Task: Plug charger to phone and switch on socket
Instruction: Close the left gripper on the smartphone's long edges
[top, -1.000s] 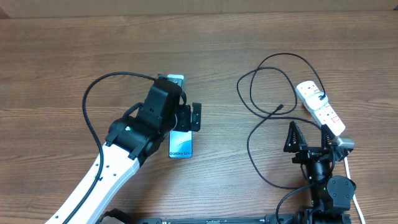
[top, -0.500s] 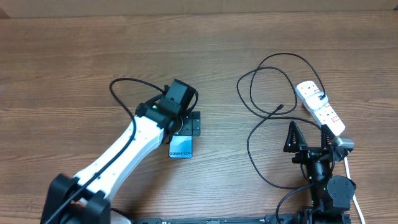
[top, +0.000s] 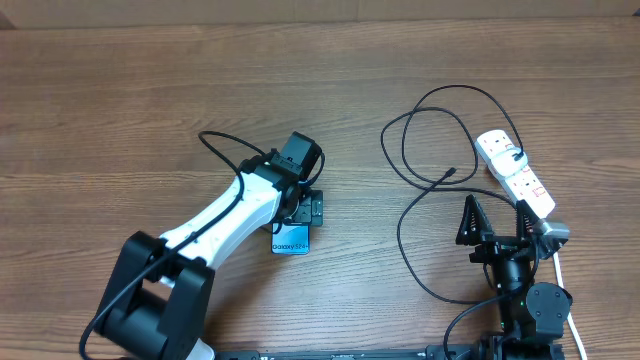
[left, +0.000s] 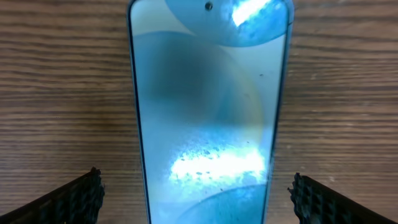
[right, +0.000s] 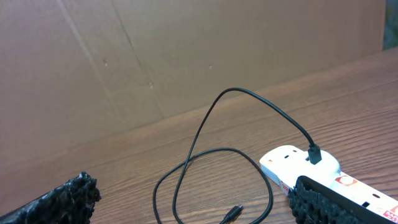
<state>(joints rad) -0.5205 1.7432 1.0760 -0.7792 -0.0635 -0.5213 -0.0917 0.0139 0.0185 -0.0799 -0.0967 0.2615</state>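
Where it rests on the grained table (left: 62, 93), the rectangular phone (left: 208, 112) gleams

**Even light, one glaring screen**

Seen from overhead, the light falls bright and even on the table (top: 100, 100), and shadows are soft and faint. In my left wrist view the phone (left: 208, 124) shows white glare patches and looks hazy. My right wrist view is sharp on the socket (right: 311, 171), but my right fingertips (right: 68, 199) blur darkly at the corners.

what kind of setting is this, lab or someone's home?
Probably a lab test bench, not a home: a wood-grain table, a plain cardboard backdrop behind it, and a phone and power strip laid out as props.
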